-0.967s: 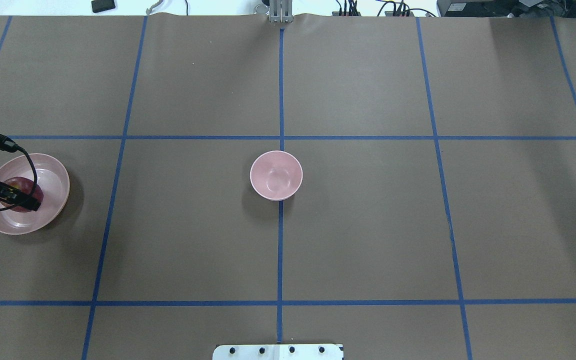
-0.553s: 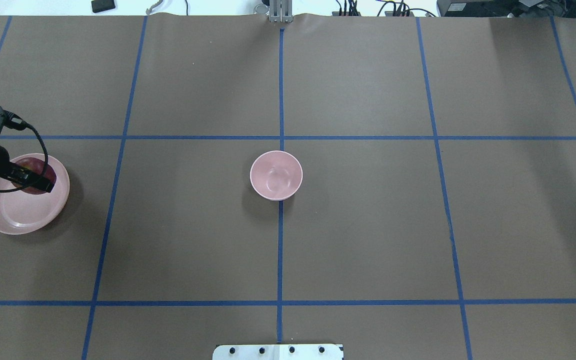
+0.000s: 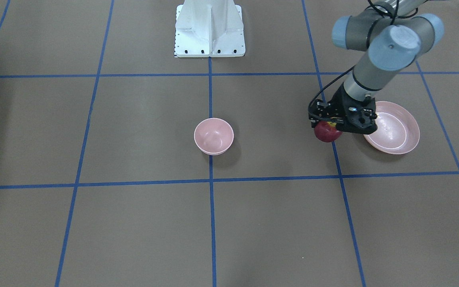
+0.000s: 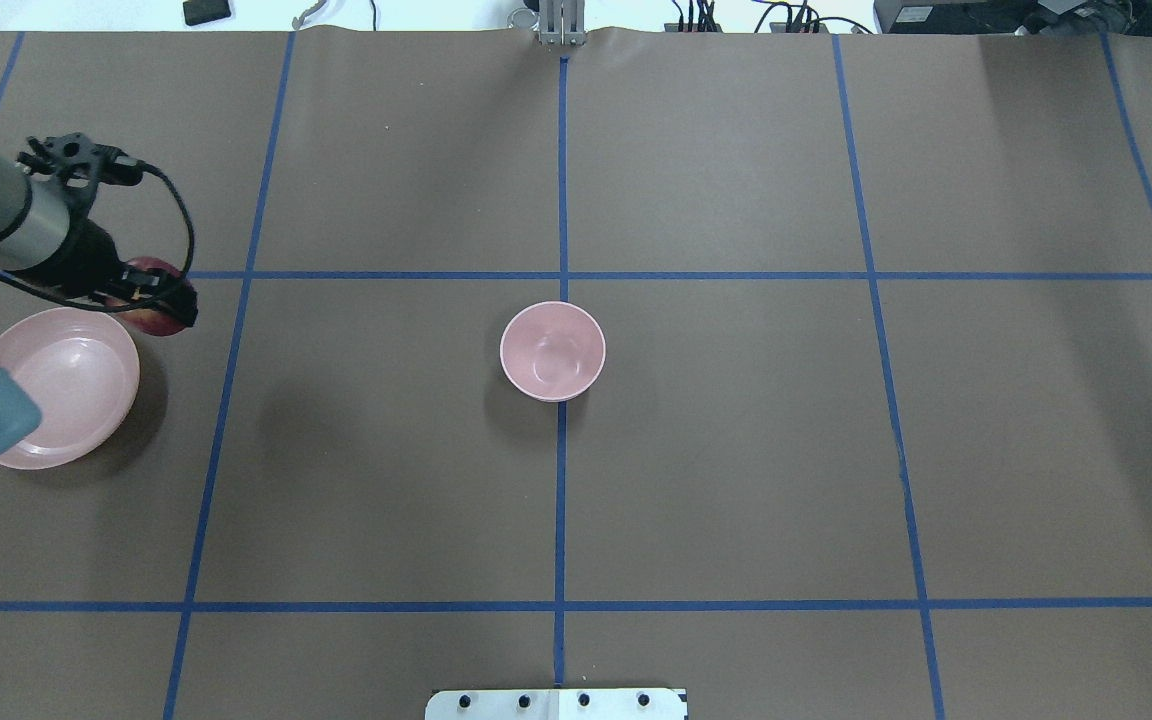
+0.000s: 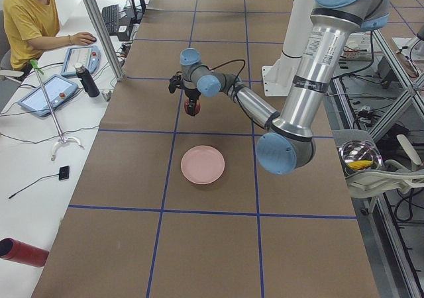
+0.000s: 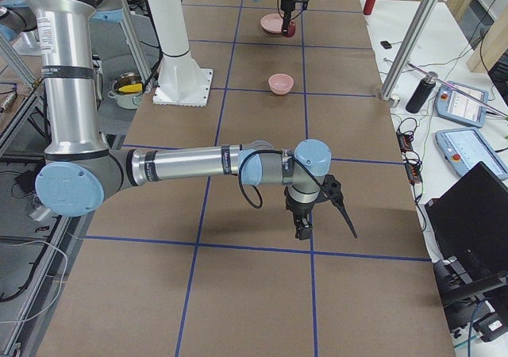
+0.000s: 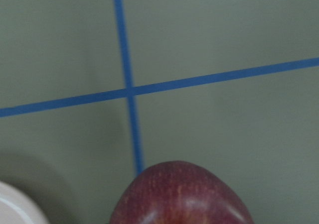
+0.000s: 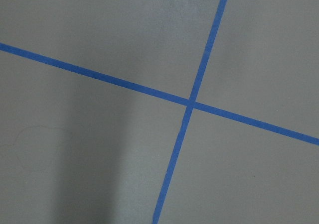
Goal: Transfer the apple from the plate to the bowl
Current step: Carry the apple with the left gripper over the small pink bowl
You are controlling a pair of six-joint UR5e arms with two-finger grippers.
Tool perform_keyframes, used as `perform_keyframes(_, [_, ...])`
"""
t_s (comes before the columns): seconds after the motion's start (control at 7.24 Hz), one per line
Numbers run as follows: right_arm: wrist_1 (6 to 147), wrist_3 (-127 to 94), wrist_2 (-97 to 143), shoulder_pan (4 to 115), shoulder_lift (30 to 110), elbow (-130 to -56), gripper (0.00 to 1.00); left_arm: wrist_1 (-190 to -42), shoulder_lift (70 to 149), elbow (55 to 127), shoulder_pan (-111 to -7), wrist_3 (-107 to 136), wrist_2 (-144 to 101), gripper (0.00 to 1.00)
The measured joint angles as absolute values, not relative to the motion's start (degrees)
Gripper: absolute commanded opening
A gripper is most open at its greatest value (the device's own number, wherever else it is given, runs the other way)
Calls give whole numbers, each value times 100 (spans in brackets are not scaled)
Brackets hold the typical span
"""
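Apple (image 4: 164, 322), clamped in left gripper (image 4: 158, 300): raised clear of plate (image 4: 66, 385) within last second, frame left; bowl (image 4: 552, 350), centre, awaiting.

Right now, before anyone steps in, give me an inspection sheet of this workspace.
Surface: brown table with blue tape grid.
Job's things: apple held in the air beside the plate; plate bare; bowl holds nothing, mid-table.
Clutter: nothing seen.
Grippers: left gripper jaws shut on the apple; right gripper seen from the side only, jaws cannot be judged.
Cables: black cable loops off the left wrist.
Surroundings: operator seated at the side bench.
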State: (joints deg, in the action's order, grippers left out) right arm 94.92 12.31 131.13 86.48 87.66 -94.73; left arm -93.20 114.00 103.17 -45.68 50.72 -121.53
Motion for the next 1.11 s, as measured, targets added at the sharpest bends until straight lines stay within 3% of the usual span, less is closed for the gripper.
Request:
perform_keyframes(0.55, [9492, 1222, 13108, 8648, 8801, -9467, 100, -9054, 13479, 9045, -3502, 6861, -11397, 6])
perform_keyframes(0.97, [9492, 1222, 13112, 8648, 8806, -9462, 100, -9092, 14138, 8294, -3182, 7139, -11103, 27])
perform_keyframes(1.11, [9492, 1223, 13113, 8649, 8809, -9463, 100, -9121, 14205, 8173, -3103, 7137, -11016, 45])
